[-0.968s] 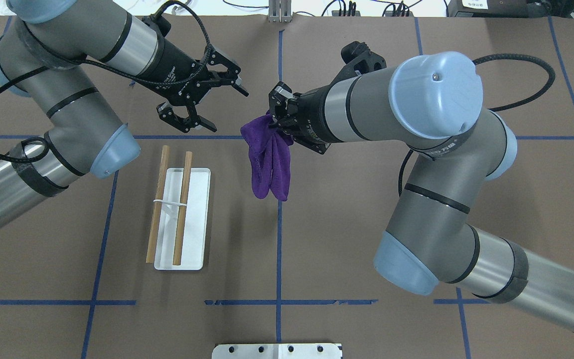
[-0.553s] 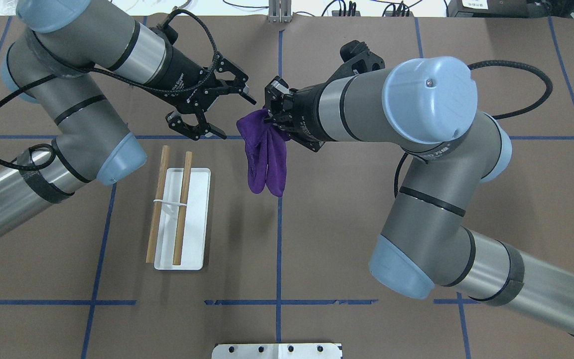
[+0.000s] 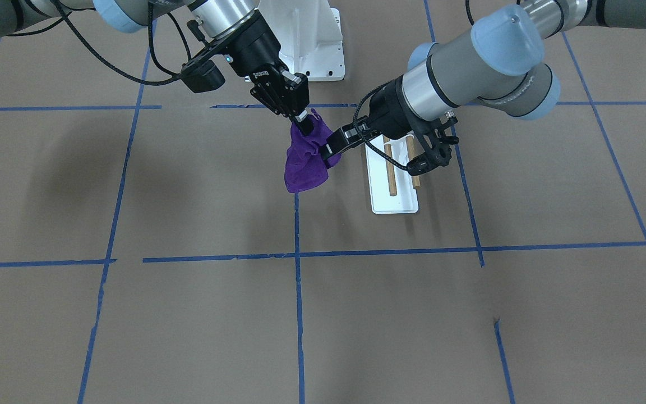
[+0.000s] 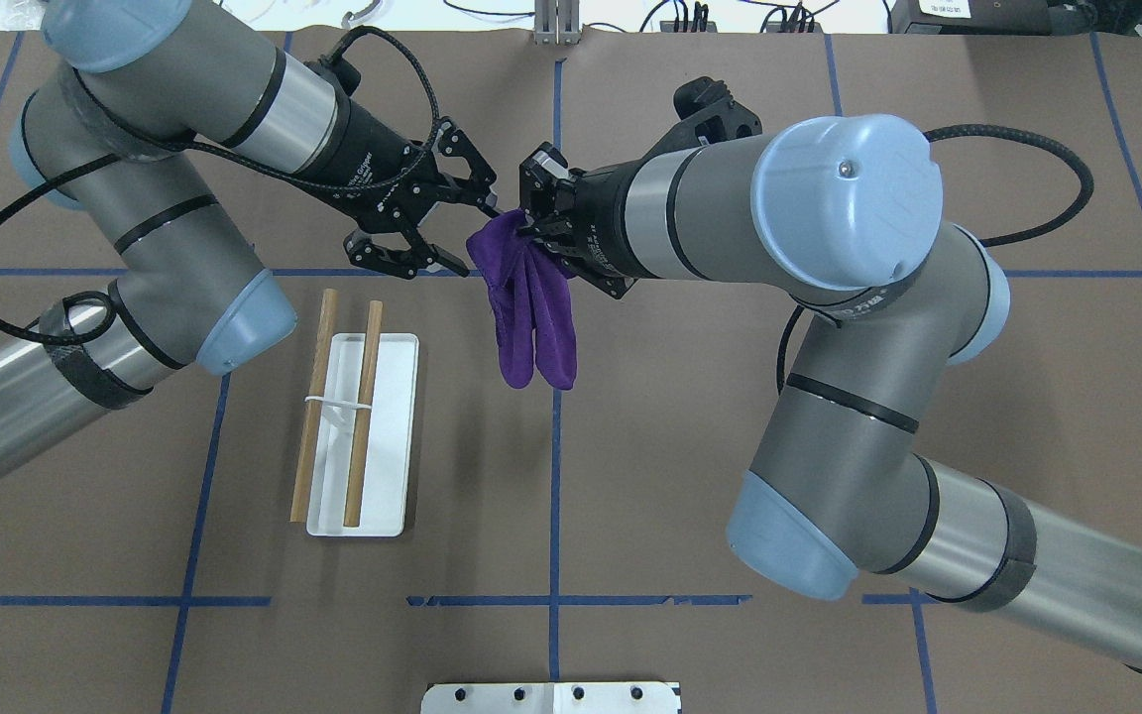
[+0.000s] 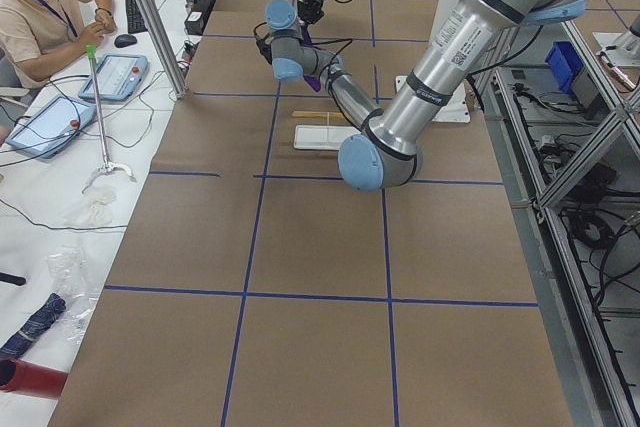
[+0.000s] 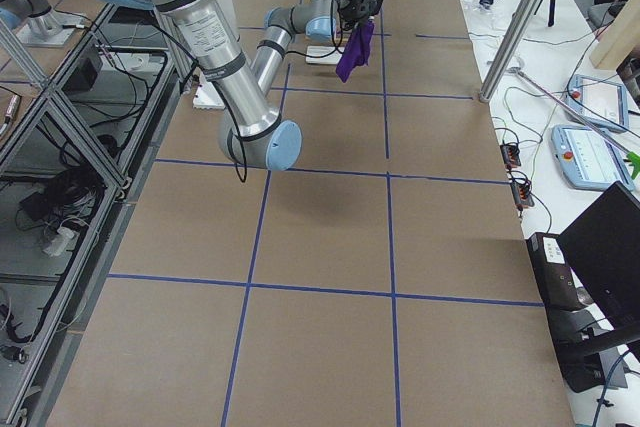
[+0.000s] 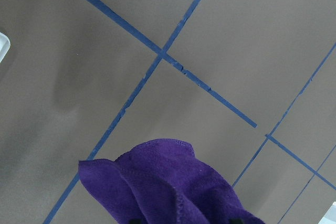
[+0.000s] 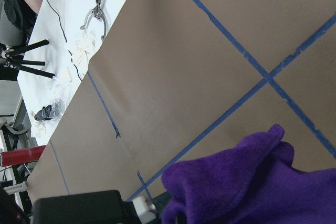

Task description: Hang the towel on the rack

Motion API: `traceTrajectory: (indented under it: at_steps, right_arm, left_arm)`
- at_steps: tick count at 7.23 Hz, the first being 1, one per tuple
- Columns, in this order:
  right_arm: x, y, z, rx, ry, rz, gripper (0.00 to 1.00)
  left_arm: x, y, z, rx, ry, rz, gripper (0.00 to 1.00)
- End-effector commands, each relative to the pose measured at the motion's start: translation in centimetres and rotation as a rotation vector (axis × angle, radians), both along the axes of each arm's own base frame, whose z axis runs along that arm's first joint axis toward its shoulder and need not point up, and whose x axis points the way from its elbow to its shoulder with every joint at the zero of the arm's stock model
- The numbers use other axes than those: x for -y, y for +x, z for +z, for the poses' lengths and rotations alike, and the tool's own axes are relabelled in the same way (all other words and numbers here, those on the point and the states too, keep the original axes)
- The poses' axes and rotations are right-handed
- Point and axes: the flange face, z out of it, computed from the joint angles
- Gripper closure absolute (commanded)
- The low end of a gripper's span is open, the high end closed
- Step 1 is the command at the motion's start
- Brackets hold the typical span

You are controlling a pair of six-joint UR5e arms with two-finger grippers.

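Purple fleece towel (image 4: 531, 317) hangs in the air over the middle of the brown paper-covered worktop (image 4: 680, 446), bunched at its top and not on the rack. L to R in the overhead view:

Rack (image 4: 358, 466): two tan wooden rods over a white rectangular base. It sits on the robot's left side, near the towel but apart from it. Rods run front-to-back, i.e. away from the robot.

Left gripper (image 4: 477, 236): about half open and closing, not gripping. Its fingers sit either side of the towel's upper left edge. Left wrist cam shows cloth right at the mouth, btwn the fingers. Can't tell whether a pad touches cloth.

Towel: long axis drops straight down from the pinch, w/ two folded lobes dangling. Lower end looks clear of the worktop in the right-side view.

Right gripper (image 4: 534, 213): clamped on the towel's top bunch, carrying all its weight.

Step in hand is prob. a second grasp, w/ the left gripper taking the edge beside the right's pinch.

Key relation: towel lies immediately R of the left gripper, already in its opening. The rack lies on the left arm's side, so the left arm is nearer for draping. Cloth should prob. go crosswise to the rods' long axis, so it would need spreading btwn the two grips first.
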Motion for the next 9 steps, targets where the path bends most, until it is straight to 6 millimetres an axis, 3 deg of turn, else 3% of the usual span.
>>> traceTrajectory:
  at_steps: [1, 2, 3, 4, 6, 7, 8, 9]
  right_arm:
    - [-0.4, -0.4, 0.1, -0.003, 0.002, 0.001, 1.00]
    - [-0.5, -0.4, 0.4, -0.011, 0.007, -0.004, 0.62]
    - [-0.3, -0.2, 1.2, -0.022, 0.006, 0.002, 0.01]
    - [-1.3, 1.3, 3.0, -0.028, 0.002, -0.008, 0.00]
    - [-3.2, 5.0, 5.4, -0.042, 0.040, -0.025, 0.00]
    - [-3.2, 5.2, 7.0, -0.066, 0.028, -0.024, 0.00]
    - [-2.3, 5.8, 8.2, -0.101, 0.046, -0.012, 0.00]
    - [-1.3, 6.8, 9.5, -0.155, 0.086, 0.000, 0.00]
  left_arm:
    - [-0.5, -0.4, -0.1, -0.043, 0.045, 0.000, 1.00]
    - [-0.5, -0.5, -0.1, -0.044, 0.049, 0.000, 1.00]
    - [-0.8, -0.8, -0.3, -0.049, 0.053, 0.000, 1.00]
    - [-1.2, -1.0, -0.5, -0.054, 0.058, 0.003, 1.00]
    - [-4.2, -2.8, 0.7, -0.068, 0.076, 0.014, 1.00]
    - [-7.5, -2.8, 2.2, -0.072, 0.087, 0.053, 1.00]
    - [-9.4, -3.7, 3.2, -0.073, 0.092, 0.067, 1.00]
    - [-9.9, -4.2, 5.5, -0.058, 0.079, 0.069, 1.00]
